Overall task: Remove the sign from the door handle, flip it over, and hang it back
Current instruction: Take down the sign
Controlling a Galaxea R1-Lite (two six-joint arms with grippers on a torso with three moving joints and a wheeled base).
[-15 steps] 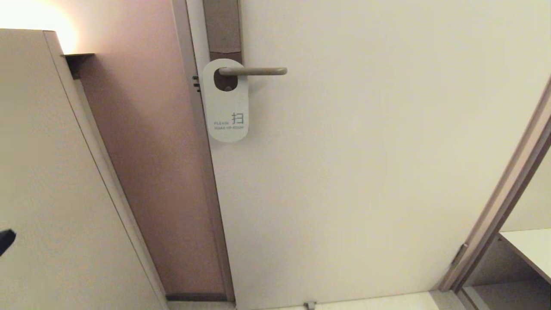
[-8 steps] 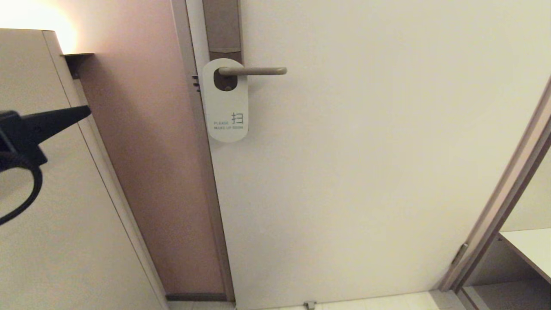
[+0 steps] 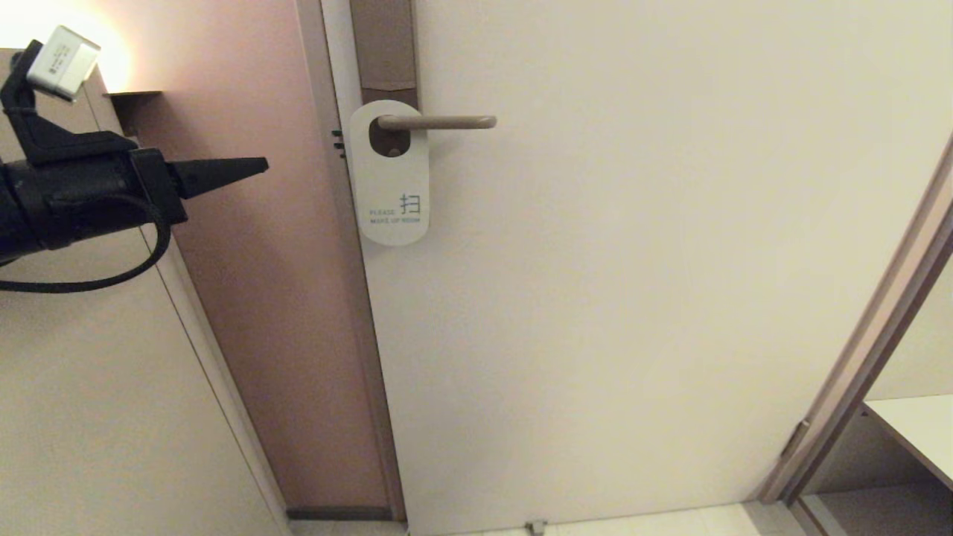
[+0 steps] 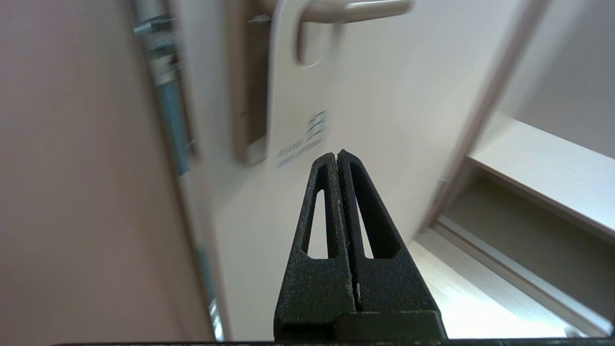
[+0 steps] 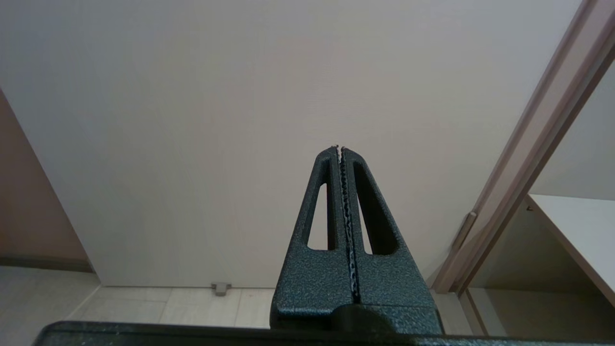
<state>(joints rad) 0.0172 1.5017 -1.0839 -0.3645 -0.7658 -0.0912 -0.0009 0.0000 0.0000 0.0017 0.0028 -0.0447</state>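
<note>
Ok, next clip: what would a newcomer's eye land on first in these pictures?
Probably the white sign with teal lettering, hanging by its oval hole from the door handle high on the pale door. Next, the black left claw, shut to a point, at the head view's upper left, aimed toward the sign and clear of it. The right claw is shut too, facing bare door lower down.

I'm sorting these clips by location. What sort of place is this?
Probably a hotel room doorway: a "please make up room" sign hangs on the door handle of a plain door.
</note>
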